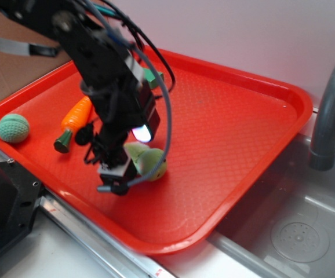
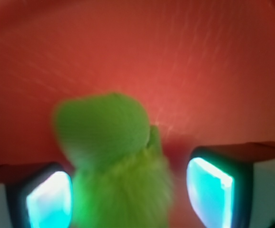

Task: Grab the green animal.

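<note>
green animal (image 1: pixel 149 161) low centre of the frame on the red tray (image 1: pixel 237 133), gripper (image 2: pixel 128 192) spread around it, pads (image 2: pixel 49 199) either side with gaps, carrot (image 1: pixel 75 120) left, teal ball (image 1: pixel 13 128) far left

The tray (image 1: pixel 231 110) was bright red with a fine textured grain. The green animal (image 1: pixel 150 162) had a pale yellow-green body and a darker green head. The carrot toy (image 1: pixel 76 114) was orange with a dark green stalk end, and the knitted ball (image 1: pixel 13 127) was teal. The gripper (image 1: pixel 116 174) was black, its pads (image 2: pixel 49 202) glowing cyan. The sink (image 1: pixel 306 226) was grey.
</note>
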You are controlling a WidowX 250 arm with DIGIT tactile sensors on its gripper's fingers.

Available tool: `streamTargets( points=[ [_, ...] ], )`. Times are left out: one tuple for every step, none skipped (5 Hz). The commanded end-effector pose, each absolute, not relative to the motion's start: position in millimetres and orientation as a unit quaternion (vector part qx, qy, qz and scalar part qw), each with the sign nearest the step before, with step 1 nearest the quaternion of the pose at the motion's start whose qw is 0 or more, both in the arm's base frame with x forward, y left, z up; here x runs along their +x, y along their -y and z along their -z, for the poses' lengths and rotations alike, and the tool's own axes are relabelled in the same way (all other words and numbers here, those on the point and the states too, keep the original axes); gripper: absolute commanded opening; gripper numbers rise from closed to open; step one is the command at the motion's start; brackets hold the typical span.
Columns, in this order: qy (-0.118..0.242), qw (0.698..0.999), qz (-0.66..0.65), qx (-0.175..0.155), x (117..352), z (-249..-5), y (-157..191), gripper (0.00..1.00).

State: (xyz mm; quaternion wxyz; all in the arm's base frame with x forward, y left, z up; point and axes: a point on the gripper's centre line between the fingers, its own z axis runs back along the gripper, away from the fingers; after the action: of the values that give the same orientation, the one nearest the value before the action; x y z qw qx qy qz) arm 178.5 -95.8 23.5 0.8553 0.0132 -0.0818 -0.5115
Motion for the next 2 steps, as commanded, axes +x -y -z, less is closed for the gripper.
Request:
streamTargets(
  points=[
    [0.094,0.853,0.513,0.030,190.1,-12.2,102.0,0.00],
    [0.100,0.859,0.503,0.022,190.5,-15.0,100.6,0.00]
  ],
)
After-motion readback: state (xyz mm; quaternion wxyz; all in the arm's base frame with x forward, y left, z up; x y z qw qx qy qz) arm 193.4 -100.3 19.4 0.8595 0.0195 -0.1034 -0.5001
